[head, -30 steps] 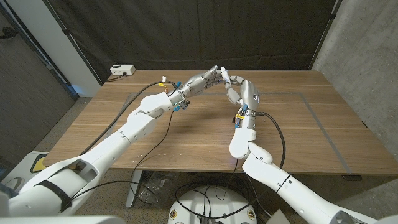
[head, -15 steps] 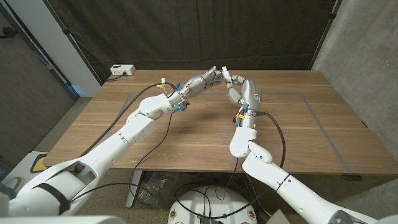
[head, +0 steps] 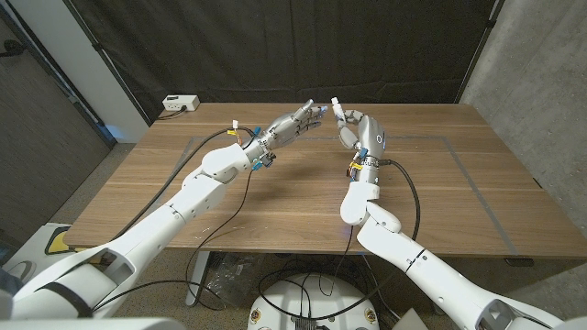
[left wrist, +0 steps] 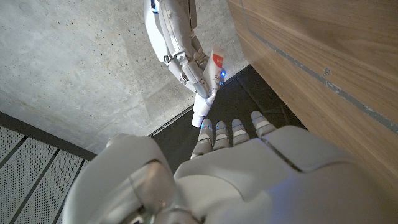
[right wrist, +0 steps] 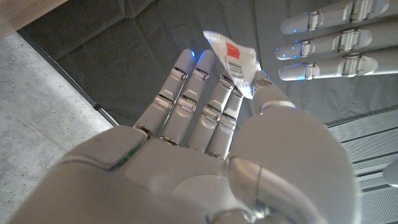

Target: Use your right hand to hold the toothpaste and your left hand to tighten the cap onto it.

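My right hand [head: 360,135] is raised over the table's far middle and grips a small white toothpaste tube [head: 337,105] with a red mark. In the left wrist view the tube [left wrist: 210,73] sits in the right hand's fingers [left wrist: 183,59], its white capped end [left wrist: 200,118] aimed at my left hand's fingertips [left wrist: 233,127] with a small gap between. My left hand [head: 296,120] hovers beside it, fingers stretched out, nothing seen in them. In the right wrist view the tube's flat crimped end [right wrist: 233,62] rises past my right hand [right wrist: 205,143], with the left fingers [right wrist: 336,46] alongside.
The wooden table [head: 275,202] lies under both raised arms. A white power box [head: 180,104] sits at its far left corner. A black curtain hangs behind the table and a concrete wall stands to the right.
The hands, touching at the tube a second ago, have drawn apart. My left hand has pulled back to the left and my right hand has shifted slightly right with the tube.
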### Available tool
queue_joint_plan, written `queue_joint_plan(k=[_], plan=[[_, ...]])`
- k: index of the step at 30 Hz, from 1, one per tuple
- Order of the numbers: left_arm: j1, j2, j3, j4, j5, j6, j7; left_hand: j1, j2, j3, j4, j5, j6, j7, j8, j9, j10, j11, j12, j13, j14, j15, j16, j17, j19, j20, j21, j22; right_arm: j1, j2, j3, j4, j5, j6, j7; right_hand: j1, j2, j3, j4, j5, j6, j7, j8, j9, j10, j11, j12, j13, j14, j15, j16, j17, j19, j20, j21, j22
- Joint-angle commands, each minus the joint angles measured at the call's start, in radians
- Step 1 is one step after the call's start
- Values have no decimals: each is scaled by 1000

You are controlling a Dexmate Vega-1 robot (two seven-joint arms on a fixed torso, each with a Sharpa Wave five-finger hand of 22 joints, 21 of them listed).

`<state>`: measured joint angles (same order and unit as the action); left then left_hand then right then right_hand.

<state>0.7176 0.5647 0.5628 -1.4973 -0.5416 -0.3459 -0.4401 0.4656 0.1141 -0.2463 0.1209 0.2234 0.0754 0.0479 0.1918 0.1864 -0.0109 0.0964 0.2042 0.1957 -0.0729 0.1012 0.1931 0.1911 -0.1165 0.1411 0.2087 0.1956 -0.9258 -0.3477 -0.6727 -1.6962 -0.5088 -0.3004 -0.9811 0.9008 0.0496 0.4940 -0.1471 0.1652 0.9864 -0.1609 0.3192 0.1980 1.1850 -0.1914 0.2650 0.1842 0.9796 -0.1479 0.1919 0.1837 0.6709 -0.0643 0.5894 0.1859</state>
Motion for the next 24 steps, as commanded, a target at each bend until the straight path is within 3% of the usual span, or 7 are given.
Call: queue_joint_plan(k=[1,4,9,24], plan=[[11,-3,-7,-9,11,-12,42,7,5,0,-7,7,-8,-42,-3,2,3,-3,6,-1,10,0,3,-1,4,3,11,0,2,-9,-4,6,17,-20,6,2,6,7,-3,8,28,-22,2,3,7,0,-5,3,12,-62,-1,3,-5,-79,3,3],[-9,-12,4,10,14,-8,24,8,5,0,-8,7,-10,-48,-3,2,2,-2,6,-2,10,-1,2,-1,4,3,11,0,-3,-17,-4,-4,16,-16,4,0,6,7,-2,8,29,-21,2,3,8,2,-6,3,12,-61,-1,3,-6,-79,3,2],[-31,-23,14,31,16,-12,3,11,7,1,-9,7,-11,-35,-3,2,2,-3,6,-2,10,-1,2,-1,1,3,10,0,-7,-20,-3,-12,15,-7,-5,0,6,7,-2,8,29,-24,1,3,8,-3,-7,3,12,-62,-1,3,-6,-79,3,1],[-56,-40,22,67,11,-21,-25,16,10,3,-12,6,-8,-38,0,2,2,5,6,-2,13,2,2,-1,1,1,10,0,7,-12,-11,-1,8,2,-8,-1,6,8,-2,8,32,-24,-2,3,11,-4,-10,3,13,-62,-1,3,-5,-79,4,0]])
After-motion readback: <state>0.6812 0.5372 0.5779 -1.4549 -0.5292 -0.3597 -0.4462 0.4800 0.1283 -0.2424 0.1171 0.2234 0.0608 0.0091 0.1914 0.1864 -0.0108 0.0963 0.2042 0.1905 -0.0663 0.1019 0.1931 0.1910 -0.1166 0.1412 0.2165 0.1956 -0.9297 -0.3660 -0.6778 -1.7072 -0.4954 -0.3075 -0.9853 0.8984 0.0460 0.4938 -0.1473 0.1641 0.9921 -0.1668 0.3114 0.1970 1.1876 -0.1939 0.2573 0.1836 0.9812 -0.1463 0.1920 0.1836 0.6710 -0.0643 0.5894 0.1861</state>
